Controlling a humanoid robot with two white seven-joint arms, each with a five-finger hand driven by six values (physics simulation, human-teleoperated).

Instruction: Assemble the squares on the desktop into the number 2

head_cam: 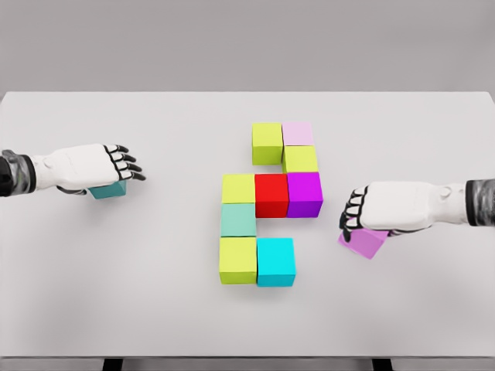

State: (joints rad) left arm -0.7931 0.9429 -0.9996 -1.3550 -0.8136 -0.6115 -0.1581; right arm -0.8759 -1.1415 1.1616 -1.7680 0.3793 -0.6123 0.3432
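judging from the layout, the figure was approx. four-fifths built. nine blocks sat on the white table (155,294), touching edge to edge. top row: yellow-green block (267,143) w/ pale pink block (298,133) to its right. a second yellow-green block (300,159) linked down to the middle row: yellow-green block (238,188), red block (271,195), purple block (304,194). a mint block (238,219) dropped down the picture-left side to the bottom row: yellow-green block (238,260) and cyan block (275,262).

remaining, by estimate: top and bottom rows each had two blocks vs. three in the middle, so each looked one short. two loose blocks were well apart from the figure, one at each hand.

left hand (89,168) rested over a teal block (108,189) at the picture-left side; fingers extended fwd, only slightly bent, and whether they gripped the block could not be determined. right hand (387,207) lay over a tilted violet block (362,241) near the purple block; fingers curled down over its near edge, apparently clasping it.

obscured: most of both loose blocks was covered by the hands; thumb contact was not visible on either side. both arms were cut off at the frame edges.
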